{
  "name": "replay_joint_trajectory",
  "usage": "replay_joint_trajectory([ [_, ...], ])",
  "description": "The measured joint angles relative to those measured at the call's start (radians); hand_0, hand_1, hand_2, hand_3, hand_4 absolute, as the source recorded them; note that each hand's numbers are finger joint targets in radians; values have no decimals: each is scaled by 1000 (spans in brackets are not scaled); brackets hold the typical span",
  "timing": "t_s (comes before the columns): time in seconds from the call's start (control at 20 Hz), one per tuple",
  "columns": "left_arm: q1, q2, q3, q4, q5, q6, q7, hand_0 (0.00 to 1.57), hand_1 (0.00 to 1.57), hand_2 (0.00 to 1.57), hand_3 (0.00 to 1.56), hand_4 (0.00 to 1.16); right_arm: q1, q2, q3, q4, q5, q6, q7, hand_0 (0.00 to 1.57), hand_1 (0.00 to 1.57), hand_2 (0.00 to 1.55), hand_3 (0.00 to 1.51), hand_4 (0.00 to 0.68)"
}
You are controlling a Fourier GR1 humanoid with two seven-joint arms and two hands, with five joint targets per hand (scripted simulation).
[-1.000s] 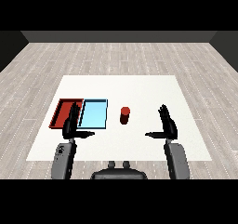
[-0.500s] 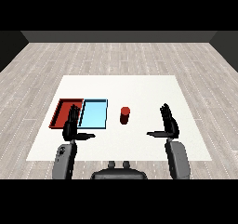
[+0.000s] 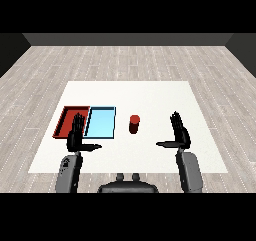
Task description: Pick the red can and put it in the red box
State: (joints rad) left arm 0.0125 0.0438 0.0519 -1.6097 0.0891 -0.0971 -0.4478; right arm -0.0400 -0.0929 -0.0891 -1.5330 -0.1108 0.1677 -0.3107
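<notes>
Red can [image 3: 134, 124] stands upright on the white table [image 3: 150, 92], untouched. Going left to right: the red tray [image 3: 65, 118] lies beside the light blue tray [image 3: 101, 122], the left hand [image 3: 76, 135] raised before them, fingers straight, holding nothing; then the can just past the blue tray; then the right hand [image 3: 179, 133], likewise spread and empty, apart from the can and probably best placed to reach it.
</notes>
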Motion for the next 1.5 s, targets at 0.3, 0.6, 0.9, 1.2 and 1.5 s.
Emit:
replay_joint_trajectory([
  [0.3,-1,2,13,-13,16,-2,11,0,0,0,0,0,-97,2,-2,96,20,-20,12,0,0,0,0,0],
  [0.6,16,-3,10,-43,21,-1,15,0,0,0,0,0,-156,45,23,163,34,-54,18,0,0,0,0,0],
  [0.9,15,-4,11,-49,20,3,12,0,0,0,0,0,-197,73,29,224,-3,-54,36,0,0,0,0,0],
  [1.2,-27,4,22,-7,20,11,20,0,0,0,0,0,-234,87,84,365,-59,-99,-49,0,0,0,0,0],
  [1.5,-5,-8,8,-34,13,20,19,0,0,0,0,0,-262,90,133,431,-110,-138,-84,0,0,0,0,0],
])
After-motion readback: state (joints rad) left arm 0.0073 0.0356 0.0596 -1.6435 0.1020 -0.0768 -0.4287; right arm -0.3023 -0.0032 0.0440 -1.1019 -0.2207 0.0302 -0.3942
